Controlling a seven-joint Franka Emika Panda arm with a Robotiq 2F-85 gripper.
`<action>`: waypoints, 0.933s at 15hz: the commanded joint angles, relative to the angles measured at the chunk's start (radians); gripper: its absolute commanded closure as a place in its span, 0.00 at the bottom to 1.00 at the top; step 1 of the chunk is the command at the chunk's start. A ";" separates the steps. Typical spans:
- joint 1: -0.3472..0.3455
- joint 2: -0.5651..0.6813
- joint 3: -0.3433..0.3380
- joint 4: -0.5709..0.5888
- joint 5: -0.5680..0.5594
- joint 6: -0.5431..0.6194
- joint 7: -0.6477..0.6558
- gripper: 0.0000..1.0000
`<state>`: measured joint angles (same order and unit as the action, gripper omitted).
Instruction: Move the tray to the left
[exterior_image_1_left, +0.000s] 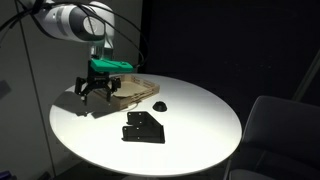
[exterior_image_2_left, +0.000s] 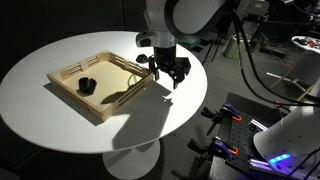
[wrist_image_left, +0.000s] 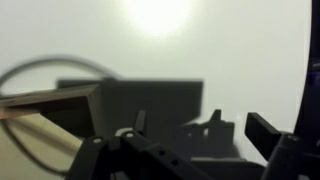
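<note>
A shallow wooden tray (exterior_image_2_left: 66, 72) lies on the round white table (exterior_image_2_left: 60, 120), and it also shows in an exterior view (exterior_image_1_left: 135, 88). A small black object (exterior_image_2_left: 87, 86) sits inside it. My gripper (exterior_image_2_left: 166, 72) hangs low just outside one corner of the tray, fingers spread and empty. It shows beside the tray's end in an exterior view (exterior_image_1_left: 94, 90). In the wrist view a wooden tray edge (wrist_image_left: 45, 103) lies at the left, and my gripper (wrist_image_left: 205, 135) is open over a dark shadow.
A flat dark shape (exterior_image_1_left: 143, 128) lies on the table (exterior_image_1_left: 200, 120) in front of the tray, and a small black lump (exterior_image_1_left: 160, 105) is by the tray's corner. A grey chair (exterior_image_1_left: 275, 125) stands beside the table. Equipment and cables (exterior_image_2_left: 250, 120) stand off the table's edge.
</note>
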<state>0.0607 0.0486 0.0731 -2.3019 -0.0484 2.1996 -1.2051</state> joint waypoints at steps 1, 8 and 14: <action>-0.008 0.007 -0.001 0.004 0.006 0.033 -0.050 0.00; -0.011 0.046 0.001 0.014 0.001 0.108 -0.088 0.00; -0.024 0.079 -0.001 0.031 -0.009 0.153 -0.119 0.00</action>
<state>0.0519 0.1073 0.0726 -2.2977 -0.0486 2.3325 -1.2816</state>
